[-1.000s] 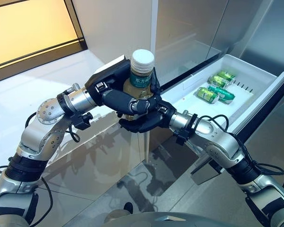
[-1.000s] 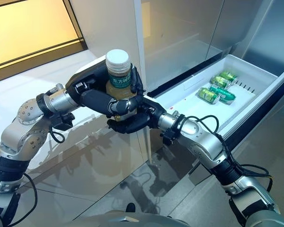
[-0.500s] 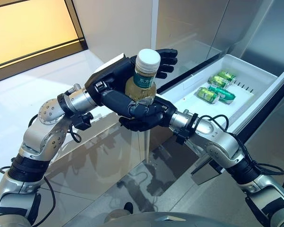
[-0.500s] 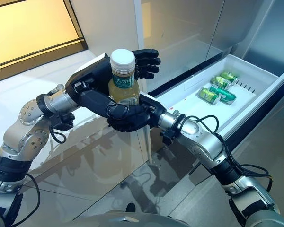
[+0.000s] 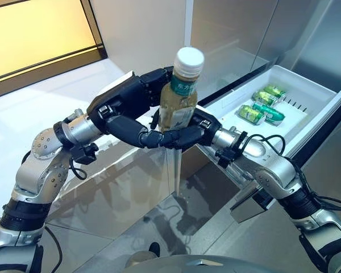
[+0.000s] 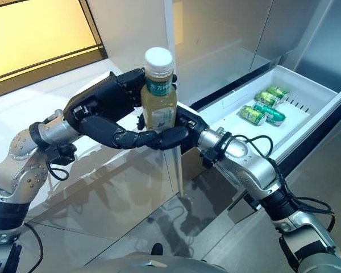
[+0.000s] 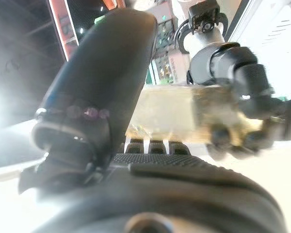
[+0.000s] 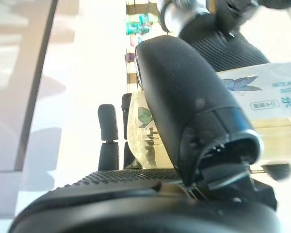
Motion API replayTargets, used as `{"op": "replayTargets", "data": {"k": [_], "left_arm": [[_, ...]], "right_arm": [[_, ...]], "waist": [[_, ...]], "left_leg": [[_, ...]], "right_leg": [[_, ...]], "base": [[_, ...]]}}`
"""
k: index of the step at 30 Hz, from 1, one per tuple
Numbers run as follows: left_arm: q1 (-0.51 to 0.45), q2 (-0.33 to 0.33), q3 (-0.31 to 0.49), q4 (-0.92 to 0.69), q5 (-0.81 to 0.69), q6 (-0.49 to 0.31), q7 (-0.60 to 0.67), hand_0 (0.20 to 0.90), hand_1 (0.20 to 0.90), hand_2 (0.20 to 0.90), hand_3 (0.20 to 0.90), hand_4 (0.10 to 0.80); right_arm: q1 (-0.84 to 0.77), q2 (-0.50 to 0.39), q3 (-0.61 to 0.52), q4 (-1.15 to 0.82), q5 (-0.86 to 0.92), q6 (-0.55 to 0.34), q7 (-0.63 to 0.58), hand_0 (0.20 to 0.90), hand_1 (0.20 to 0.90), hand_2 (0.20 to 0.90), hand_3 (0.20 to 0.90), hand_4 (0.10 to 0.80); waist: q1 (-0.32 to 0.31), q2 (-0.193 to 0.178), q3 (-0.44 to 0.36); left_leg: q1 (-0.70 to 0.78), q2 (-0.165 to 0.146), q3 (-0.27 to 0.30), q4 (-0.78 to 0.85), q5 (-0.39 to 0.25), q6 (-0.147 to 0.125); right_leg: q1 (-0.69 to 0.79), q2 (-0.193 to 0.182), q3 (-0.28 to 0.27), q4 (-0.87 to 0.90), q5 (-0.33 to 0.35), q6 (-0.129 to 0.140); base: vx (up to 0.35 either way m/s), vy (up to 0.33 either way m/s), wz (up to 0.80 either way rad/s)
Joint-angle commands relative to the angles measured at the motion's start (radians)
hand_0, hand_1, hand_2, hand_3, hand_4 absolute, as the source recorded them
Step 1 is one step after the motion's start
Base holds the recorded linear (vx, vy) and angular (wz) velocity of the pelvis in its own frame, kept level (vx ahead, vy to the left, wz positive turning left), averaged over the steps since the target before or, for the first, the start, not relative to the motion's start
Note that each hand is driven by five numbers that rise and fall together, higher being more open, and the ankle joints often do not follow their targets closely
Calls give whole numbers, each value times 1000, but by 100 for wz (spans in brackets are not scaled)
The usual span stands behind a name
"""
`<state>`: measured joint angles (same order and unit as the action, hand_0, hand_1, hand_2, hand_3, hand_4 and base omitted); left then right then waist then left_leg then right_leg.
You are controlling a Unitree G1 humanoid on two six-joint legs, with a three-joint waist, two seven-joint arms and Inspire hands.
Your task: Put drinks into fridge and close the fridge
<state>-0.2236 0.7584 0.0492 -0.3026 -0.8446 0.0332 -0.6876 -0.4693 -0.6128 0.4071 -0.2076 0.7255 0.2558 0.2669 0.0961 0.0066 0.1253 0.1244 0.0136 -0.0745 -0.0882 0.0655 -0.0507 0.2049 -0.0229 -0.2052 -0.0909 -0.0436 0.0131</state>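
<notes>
Raised higher now, the clear white-capped tea bottle (image 5: 181, 99) stands upright, right hand (image 5: 188, 133) curled around it and left hand open beside it, near the open white fridge drawer (image 5: 307, 99).

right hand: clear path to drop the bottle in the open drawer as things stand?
Probably yes. The right robot hand grips the bottle, and the left robot hand has already opened and released it. The drawer is open, with bare floor beside the cans.

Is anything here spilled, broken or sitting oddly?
Nothing spilled or broken. The bottle leans a little, capped, gripped by the right robot hand. The green cans lie on their sides in the open fridge drawer, which looks intended.
</notes>
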Motion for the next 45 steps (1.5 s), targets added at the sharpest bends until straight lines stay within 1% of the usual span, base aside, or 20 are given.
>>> {"op": "replayTargets", "data": {"k": [1,4,7,11,14,15,16,18,19,21,25,29,30,31,32,33,36,39,42,45], "left_arm": [[40,12,80,15,-77,-143,44,900,900,900,900,800],[64,-6,98,24,-77,-158,63,900,900,900,900,800],[104,-50,117,33,-105,-154,56,900,900,900,900,800],[139,-124,111,22,-220,-94,2,900,900,900,900,800],[153,-221,93,7,-432,6,-29,900,900,900,900,800],[153,-222,93,6,-432,6,-29,900,900,900,900,800],[167,-324,63,2,-570,88,-48,900,900,900,900,800],[184,-400,10,11,-626,113,-87,900,900,900,900,800],[188,-409,1,12,-653,126,-90,900,900,900,900,800],[210,-457,-62,22,-718,173,-147,900,900,900,900,800],[237,-475,-158,43,-827,272,-214,900,900,900,900,800],[258,-480,-238,55,-951,395,-237,900,900,900,900,800],[260,-481,-246,56,-964,405,-241,900,900,900,900,800],[268,-480,-263,63,-1052,465,-230,900,900,900,900,800],[270,-478,-268,62,-1083,484,-221,900,900,900,900,800],[275,-475,-280,65,-1128,534,-211,900,900,900,900,800],[283,-478,-305,84,-1128,594,-220,900,900,900,900,800],[302,-484,-325,108,-1128,631,-182,900,900,900,900,800],[327,-478,-317,158,-1124,688,-158,900,900,900,900,800],[357,-478,-313,225,-1041,750,-202,900,900,900,900,800]], "right_arm": [[-137,46,-206,-76,116,-224,-8,300,300,300,200,100],[-121,41,-226,-93,119,-223,5,300,300,300,200,100],[-93,32,-264,-127,123,-216,15,300,300,300,200,100],[-66,23,-307,-167,124,-215,18,300,300,300,200,100],[-54,30,-332,-189,92,-221,10,300,300,300,200,100],[-53,30,-331,-189,92,-221,9,300,300,300,200,100],[-55,37,-344,-206,67,-209,-14,300,300,300,200,100],[-72,31,-348,-212,66,-194,-44,300,300,300,200,100],[-75,29,-349,-212,66,-191,-49,300,300,300,200,100],[-99,7,-353,-208,76,-182,-81,300,300,300,200,100],[-128,-31,-360,-185,97,-189,-101,300,300,300,200,100],[-139,-49,-365,-166,94,-201,-109,300,300,300,200,100],[-139,-49,-366,-165,92,-202,-110,300,300,300,200,100],[-135,-51,-371,-160,83,-209,-110,300,300,300,200,100],[-135,-51,-372,-160,83,-210,-113,300,300,300,200,100],[-133,-56,-377,-161,84,-212,-115,300,300,300,200,100],[-128,-68,-390,-163,91,-215,-115,300,300,300,200,100],[-110,-74,-402,-166,90,-222,-107,300,300,300,200,100],[-99,-85,-416,-162,93,-224,-99,300,300,300,200,100],[-92,-97,-426,-149,93,-236,-95,300,300,300,200,100]], "waist": [[9,-24,-117],[10,-28,-118],[8,-33,-117],[2,-38,-117],[-7,-42,-115],[-7,-42,-115],[-14,-48,-114],[-20,-53,-109],[-20,-53,-108],[-24,-58,-100],[-27,-62,-88],[-33,-64,-82],[-33,-64,-81],[-36,-65,-80],[-37,-66,-79],[-39,-69,-78],[-45,-72,-75],[-51,-75,-72],[-54,-78,-70],[-53,-79,-67]], "left_leg": [[8,-79,15,1,-71,80],[6,-79,13,1,-70,81],[4,-80,9,1,-71,81],[4,-79,10,1,-74,81],[7,-79,16,1,-77,82],[7,-78,16,1,-77,82],[8,-79,20,1,-81,83],[10,-80,23,1,-80,84],[10,-80,23,1,-80,85],[14,-81,25,1,-84,86],[21,-80,27,2,-94,87],[21,-79,32,1,-96,86],[21,-79,33,1,-97,86],[20,-79,35,1,-97,85],[19,-79,36,1,-97,85],[18,-78,39,1,-98,84],[16,-76,44,1,-97,83],[13,-74,49,1,-98,82],[10,-73,55,1,-98,81],[7,-72,61,1,-96,79]], "right_leg": [[-58,-14,39,10,71,34],[-59,-14,39,10,71,34],[-62,-15,42,10,71,34],[-66,-14,46,10,72,35],[-69,-13,53,12,74,35],[-69,-13,54,12,74,35],[-71,-13,60,12,75,33],[-75,-12,66,15,80,29],[-75,-12,67,15,81,29],[-74,-11,70,17,81,27],[-69,-12,71,17,82,27],[-71,-11,72,16,86,27],[-71,-11,73,16,86,27],[-72,-10,74,16,87,28],[-74,-10,75,16,88,28],[-76,-11,75,17,88,29],[-80,-9,77,18,91,31],[-85,-7,82,18,93,33],[-90,-5,87,17,96,34],[-93,-4,87,18,97,35]], "base": [[0,0,0],[-11,3,0],[-48,5,2],[-44,2,0],[-24,2,0],[-37,0,-1],[-33,-5,-3],[-49,-9,-3],[-52,-8,-2],[-38,-9,-2],[-8,-1,0],[0,0,0],[0,0,0],[0,0,0],[0,0,0],[0,0,0],[0,0,0],[-16,-13,-5],[-17,-6,-8],[-10,1,-4]]}}
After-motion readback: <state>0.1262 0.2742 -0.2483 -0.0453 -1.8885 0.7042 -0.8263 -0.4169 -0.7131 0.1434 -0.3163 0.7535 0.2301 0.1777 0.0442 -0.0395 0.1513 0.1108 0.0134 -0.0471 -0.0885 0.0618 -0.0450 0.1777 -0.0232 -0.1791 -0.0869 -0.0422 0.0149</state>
